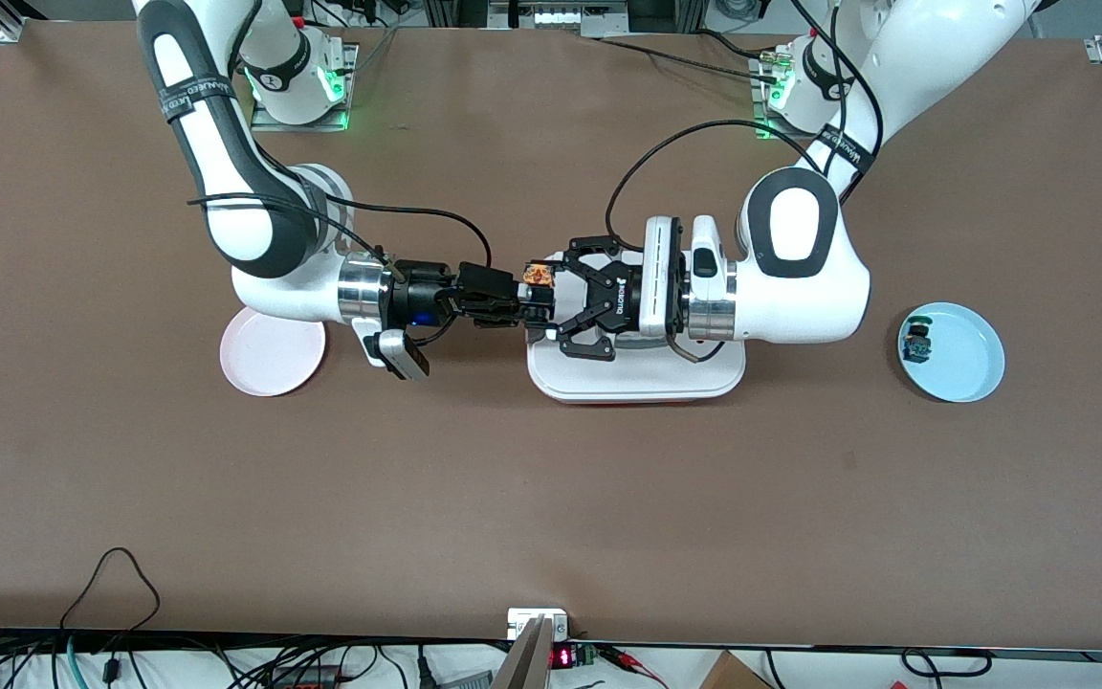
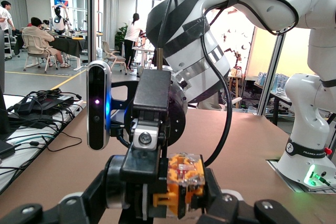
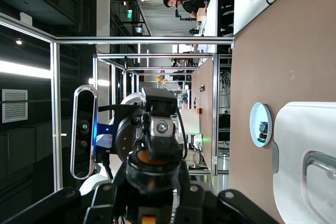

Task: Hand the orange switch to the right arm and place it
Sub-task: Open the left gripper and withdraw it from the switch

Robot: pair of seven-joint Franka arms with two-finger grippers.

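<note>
The orange switch (image 1: pixel 539 276) hangs in the air between both grippers, above the end of the white tray (image 1: pixel 637 381) that is toward the right arm. My right gripper (image 1: pixel 534 299), slim and boxy, is shut on the switch's middle. My left gripper (image 1: pixel 559 297), the black linkage claw, is opening to let the switch go. In the left wrist view the switch (image 2: pixel 185 181) shows its orange and clear block beside a left finger (image 2: pixel 214 195), and the right gripper (image 2: pixel 151 174) clamps it from the far side. In the right wrist view the switch's round black collar (image 3: pixel 157 174) fills my right gripper (image 3: pixel 157 195).
A pink plate (image 1: pixel 269 359) lies under the right arm's wrist. A light blue plate (image 1: pixel 972 364) at the left arm's end of the table holds a small dark blue-and-green component (image 1: pixel 916 342). Cables hang from both wrists.
</note>
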